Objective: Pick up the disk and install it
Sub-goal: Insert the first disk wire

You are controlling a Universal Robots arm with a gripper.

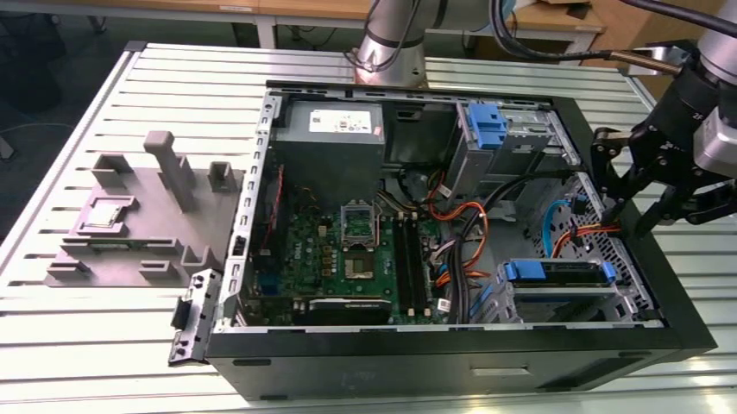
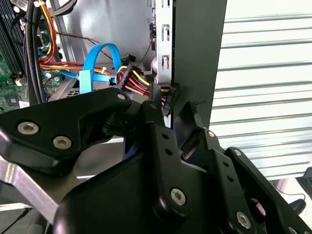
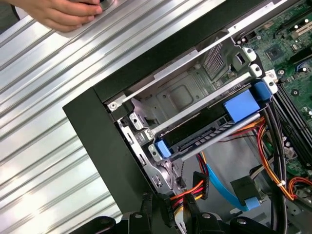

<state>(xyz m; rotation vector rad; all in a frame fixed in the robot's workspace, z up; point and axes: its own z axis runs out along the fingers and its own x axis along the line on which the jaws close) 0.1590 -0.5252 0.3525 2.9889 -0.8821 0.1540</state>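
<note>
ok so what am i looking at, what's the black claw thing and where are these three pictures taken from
The black claw is the gripper at the end of a robot arm. The exterior view comes from a camera off the arm; both wrist views come from cameras riding near the gripper. On the slatted metal table lies an open computer case, with a grey plastic holder on the exterior view's left. The gripper hangs open over the case's edge, holding nothing. The disk, in its blue frame, sits in a metal bay inside the case. In the first wrist view, a person's hand rests on the table.
</note>
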